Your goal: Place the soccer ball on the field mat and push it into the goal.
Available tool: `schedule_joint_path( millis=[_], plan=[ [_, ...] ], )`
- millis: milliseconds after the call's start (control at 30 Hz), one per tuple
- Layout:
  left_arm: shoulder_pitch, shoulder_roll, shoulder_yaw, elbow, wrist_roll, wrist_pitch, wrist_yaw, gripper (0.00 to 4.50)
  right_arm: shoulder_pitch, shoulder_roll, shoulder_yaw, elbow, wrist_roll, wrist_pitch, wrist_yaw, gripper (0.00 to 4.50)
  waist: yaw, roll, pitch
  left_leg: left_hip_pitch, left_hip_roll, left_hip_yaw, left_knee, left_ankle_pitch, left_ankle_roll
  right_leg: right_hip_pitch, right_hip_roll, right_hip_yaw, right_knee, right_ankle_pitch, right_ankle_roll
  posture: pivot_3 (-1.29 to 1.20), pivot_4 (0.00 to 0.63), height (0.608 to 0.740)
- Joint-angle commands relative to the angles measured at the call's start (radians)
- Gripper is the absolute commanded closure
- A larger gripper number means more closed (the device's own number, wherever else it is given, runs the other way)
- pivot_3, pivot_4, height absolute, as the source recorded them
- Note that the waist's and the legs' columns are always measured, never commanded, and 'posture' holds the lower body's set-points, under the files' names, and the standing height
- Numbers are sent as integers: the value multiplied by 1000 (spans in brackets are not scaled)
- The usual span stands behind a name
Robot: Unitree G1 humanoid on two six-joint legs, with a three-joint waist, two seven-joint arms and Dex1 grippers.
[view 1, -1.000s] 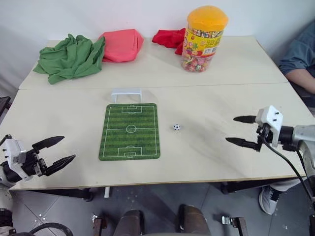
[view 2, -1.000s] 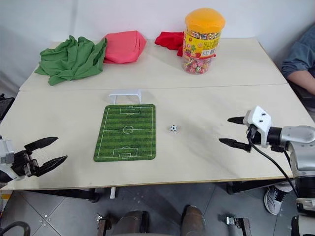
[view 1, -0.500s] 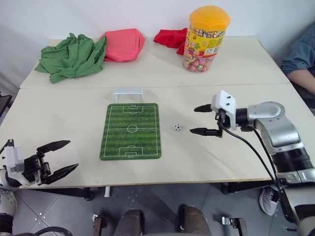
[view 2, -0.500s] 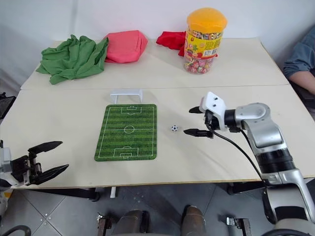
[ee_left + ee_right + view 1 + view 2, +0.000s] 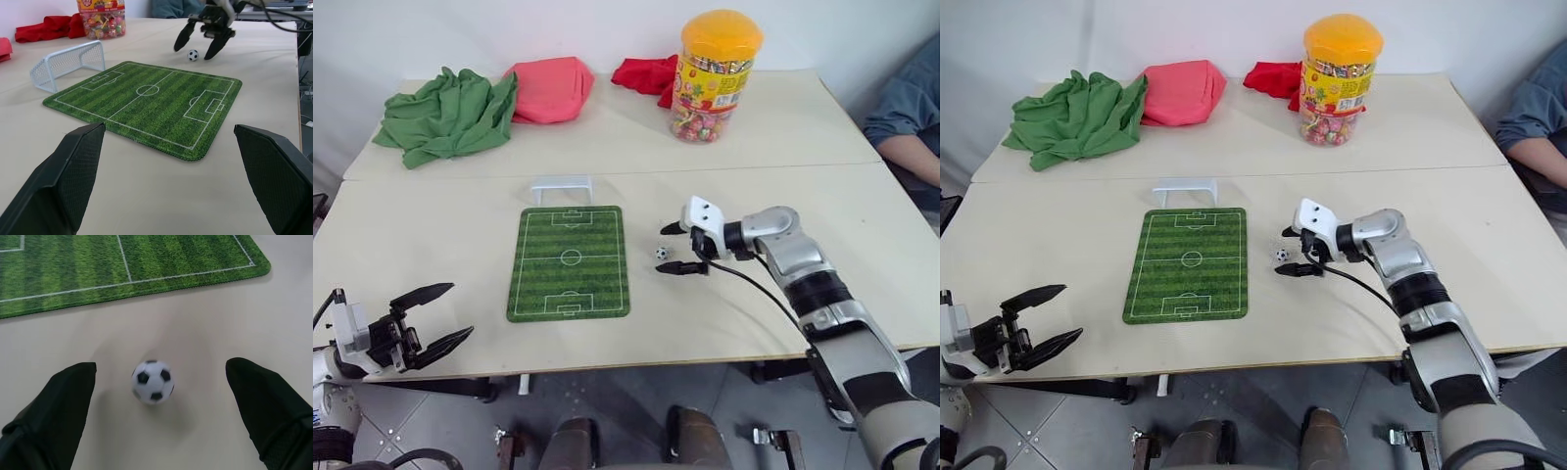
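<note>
The soccer ball [image 5: 661, 253] is a tiny white ball with black patches. It rests on the bare table just right of the field mat [image 5: 570, 261], a green striped mat with white pitch lines. The small white goal [image 5: 562, 188] stands at the mat's far end. My right gripper [image 5: 664, 249] is open, low over the table, with one finger on each side of the ball and apart from it; the right wrist view shows the ball [image 5: 152, 381] between the black fingers [image 5: 58, 406]. My left gripper [image 5: 460, 309] is open and holds nothing, near the table's front left edge.
A candy jar [image 5: 720, 73] with an orange lid stands at the back right. A green cloth [image 5: 445, 113], a pink cloth [image 5: 548, 88] and a red cloth [image 5: 646, 73] lie along the back. A person's sleeve [image 5: 906, 108] rests at the right edge.
My right gripper has swept left across the table from near the right edge to the ball, staying open. The ball has kept its place, and the left gripper has shifted slightly.
</note>
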Motion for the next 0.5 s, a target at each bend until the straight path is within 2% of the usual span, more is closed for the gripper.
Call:
schedule_joint_path(
  millis=[33,300,500],
  plan=[
    [21,5,24,-11,-22,-19,-112,0,-28,8,6,70,-38,-57,-2,850,-2,0,0,0,0,0,0,0,0,0,0,0,0,0,0,0,150,740],
    [23,13,35,1,-26,-24,-112,0,-32,11,-27,81,-29,-79,17,3558,-3,0,0,0,1,0,2,0,0,1,1,1,1,0,-1,0,150,740],
    [17,21,25,-2,-36,-13,-112,0,-41,4,-42,-91,0,-5,40,3650,-7,0,0,0,1,0,2,0,0,0,1,1,1,0,-1,0,150,740]
  ],
)
